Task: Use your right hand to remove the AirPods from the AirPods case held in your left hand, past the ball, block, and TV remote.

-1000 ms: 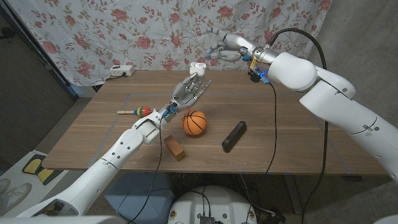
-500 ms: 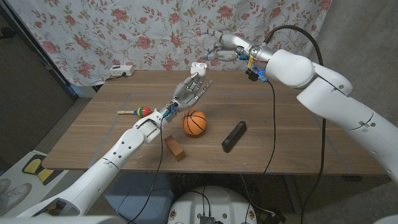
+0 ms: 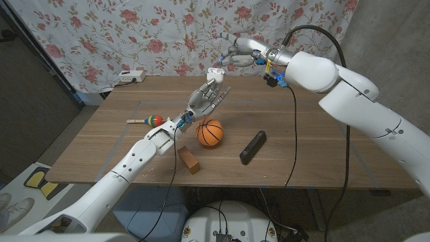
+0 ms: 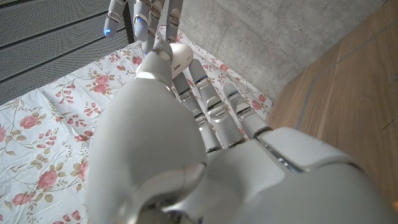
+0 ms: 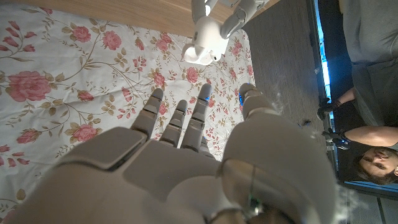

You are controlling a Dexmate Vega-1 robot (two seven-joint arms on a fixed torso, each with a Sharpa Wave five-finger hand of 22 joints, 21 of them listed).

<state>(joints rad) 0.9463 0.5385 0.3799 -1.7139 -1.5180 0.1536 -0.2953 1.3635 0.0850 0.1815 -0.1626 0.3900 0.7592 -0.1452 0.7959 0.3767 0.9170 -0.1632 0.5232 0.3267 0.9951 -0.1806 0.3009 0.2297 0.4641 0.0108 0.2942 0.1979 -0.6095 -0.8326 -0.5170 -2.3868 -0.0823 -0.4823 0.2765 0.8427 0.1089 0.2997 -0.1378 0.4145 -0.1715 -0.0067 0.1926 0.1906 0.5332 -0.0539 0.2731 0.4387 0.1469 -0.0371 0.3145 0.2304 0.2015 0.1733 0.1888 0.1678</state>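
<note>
Compared with a second ago, the right robot hand (image 3: 235,52) has drifted slightly left and now hangs just above and beside the white AirPods case (image 3: 214,70), not touching it; its fingers are spread and hold nothing. The left robot hand (image 3: 205,98) is unchanged, raised over the far middle of the wooden desk (image 3: 322,144) and holding the case up at its fingertips. In the right wrist view the case (image 5: 203,45) sits beyond the right hand's outstretched fingers (image 5: 177,121). On the desk, the basketball (image 3: 209,132), wooden block (image 3: 189,160) and black TV remote (image 3: 252,146) have not moved. No readable brand or writing shows anywhere.
</note>
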